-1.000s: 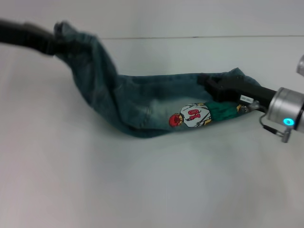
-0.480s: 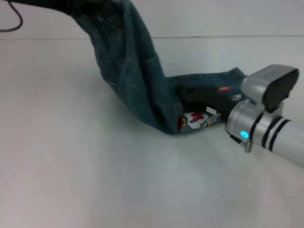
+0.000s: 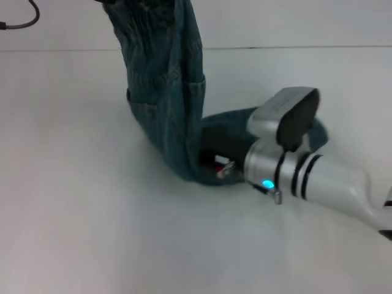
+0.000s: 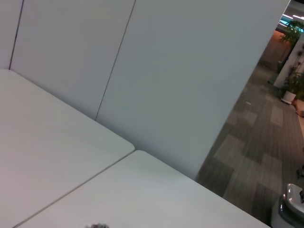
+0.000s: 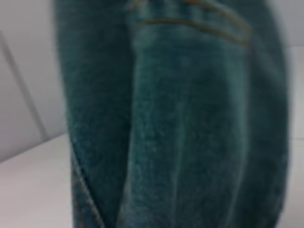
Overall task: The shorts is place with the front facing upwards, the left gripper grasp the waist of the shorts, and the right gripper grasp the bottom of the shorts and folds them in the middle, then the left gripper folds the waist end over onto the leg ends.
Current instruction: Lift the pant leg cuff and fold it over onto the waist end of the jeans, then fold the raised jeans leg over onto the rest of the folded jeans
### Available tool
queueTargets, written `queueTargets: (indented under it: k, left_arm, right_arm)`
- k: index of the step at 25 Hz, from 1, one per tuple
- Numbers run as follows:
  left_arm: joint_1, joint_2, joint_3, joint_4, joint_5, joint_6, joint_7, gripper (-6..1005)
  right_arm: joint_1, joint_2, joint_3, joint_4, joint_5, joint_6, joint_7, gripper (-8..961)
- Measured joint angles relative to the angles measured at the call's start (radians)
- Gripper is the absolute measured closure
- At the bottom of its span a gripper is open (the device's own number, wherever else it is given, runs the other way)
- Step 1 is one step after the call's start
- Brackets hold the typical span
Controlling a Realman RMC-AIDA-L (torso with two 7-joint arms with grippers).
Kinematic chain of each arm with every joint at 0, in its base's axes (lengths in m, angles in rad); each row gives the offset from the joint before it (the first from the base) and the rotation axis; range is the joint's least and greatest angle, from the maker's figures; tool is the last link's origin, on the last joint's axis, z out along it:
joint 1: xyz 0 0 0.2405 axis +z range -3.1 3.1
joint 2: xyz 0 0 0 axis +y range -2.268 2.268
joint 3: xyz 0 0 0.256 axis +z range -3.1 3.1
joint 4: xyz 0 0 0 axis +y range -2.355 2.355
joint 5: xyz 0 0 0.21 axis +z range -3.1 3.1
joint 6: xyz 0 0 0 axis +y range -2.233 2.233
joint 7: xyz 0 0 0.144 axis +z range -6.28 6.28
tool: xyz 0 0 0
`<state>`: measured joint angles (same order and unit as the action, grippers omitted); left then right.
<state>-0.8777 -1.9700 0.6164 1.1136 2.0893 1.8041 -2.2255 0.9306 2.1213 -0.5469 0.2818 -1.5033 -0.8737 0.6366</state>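
Note:
The blue-teal denim shorts (image 3: 165,104) hang in a tall column from above the head view's top edge, and the gathered waist (image 3: 144,18) is at the top. Their lower part bends at the table and lies flat toward the right, where the leg ends (image 3: 320,131) show behind the silver wrist. The left gripper is out of view above. The right gripper (image 3: 215,154), a black claw, lies low on the flat part right against the hanging fabric, which hides its tips. A bit of the red print (image 3: 219,164) peeks out there. Denim (image 5: 180,118) fills the right wrist view.
The white table (image 3: 92,233) spreads around the shorts. A black cable (image 3: 21,23) loops at the top left. The right arm's silver wrist (image 3: 288,165) with a blue light lies across the right side. The left wrist view shows a table seam (image 4: 95,171) and a wall.
The waist end has risen higher and swung right until the shorts hang nearly upright. The right arm has slid left along the flat part toward the bend, covering most of the print.

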Motion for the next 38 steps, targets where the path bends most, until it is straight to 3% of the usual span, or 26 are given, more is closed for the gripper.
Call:
queueTargets:
  k: [9, 13, 19, 26, 33, 38]
  left_arm:
    - [0.001, 0.000, 0.005, -0.005, -0.001, -0.007, 0.000, 956]
    - [0.012, 0.000, 0.005, -0.030, 0.001, -0.023, 0.005, 956]
    - [0.027, -0.014, 0.014, -0.066, 0.002, -0.049, 0.034, 957]
    - [0.033, -0.060, 0.041, -0.072, 0.000, -0.081, 0.085, 957]
    - [0.035, -0.118, 0.194, -0.078, 0.002, -0.162, 0.094, 957]
    - [0.038, -0.158, 0.344, -0.090, 0.007, -0.259, 0.098, 957]
  right_arm:
    - [0.015, 0.000, 0.411, 0.112, -0.499, 0.148, 0.000, 927]
    - [-0.012, -0.009, 0.510, 0.120, -0.636, 0.190, 0.010, 923]
    - [-0.093, -0.020, 0.523, 0.044, -0.655, 0.129, 0.050, 918]
    - [-0.206, -0.027, 0.595, -0.160, -0.653, -0.083, 0.142, 911]
    - [-0.274, -0.035, 0.800, -0.378, -0.605, -0.360, 0.271, 905]
    - [-0.295, -0.040, 0.809, -0.424, -0.479, -0.434, 0.306, 900]
